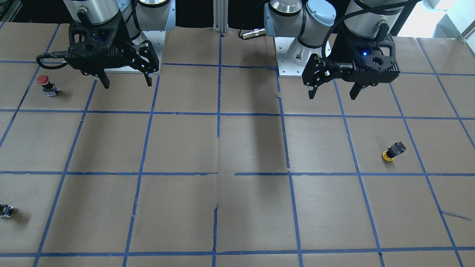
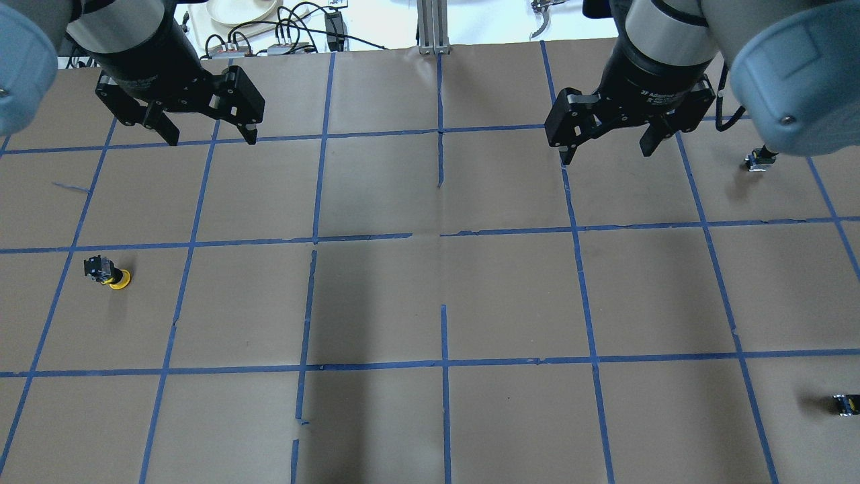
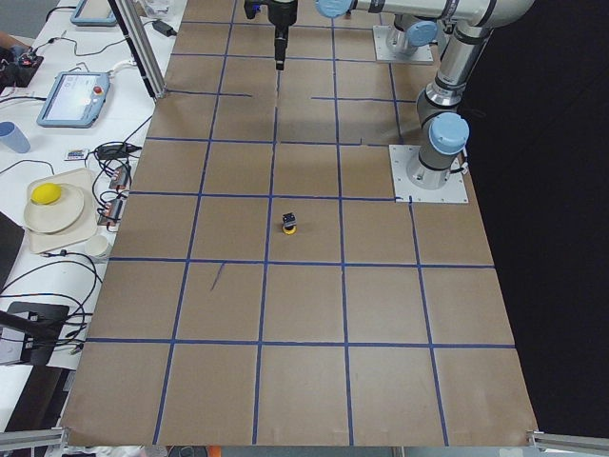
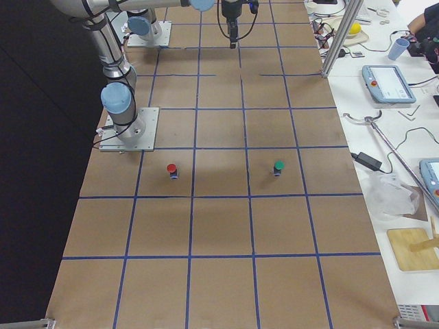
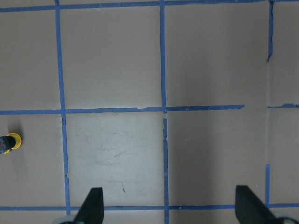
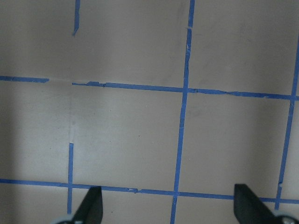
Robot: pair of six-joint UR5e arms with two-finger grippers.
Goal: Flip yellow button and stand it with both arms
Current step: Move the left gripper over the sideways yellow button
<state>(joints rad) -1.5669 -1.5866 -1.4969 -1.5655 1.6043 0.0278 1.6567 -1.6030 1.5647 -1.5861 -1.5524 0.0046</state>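
The yellow button stands upside down on the brown paper, its yellow cap down and its black body up. It also shows in the front view, in the exterior left view and at the left edge of the left wrist view. My left gripper is open and empty and hangs above the table, well away from the button; it also shows in the front view. My right gripper is open and empty on the other side, and also shows in the front view.
A red-capped button stands on the right arm's side. A green-capped button stands on the paper on that side. Blue tape lines grid the paper. The arm bases stand at the robot's edge.
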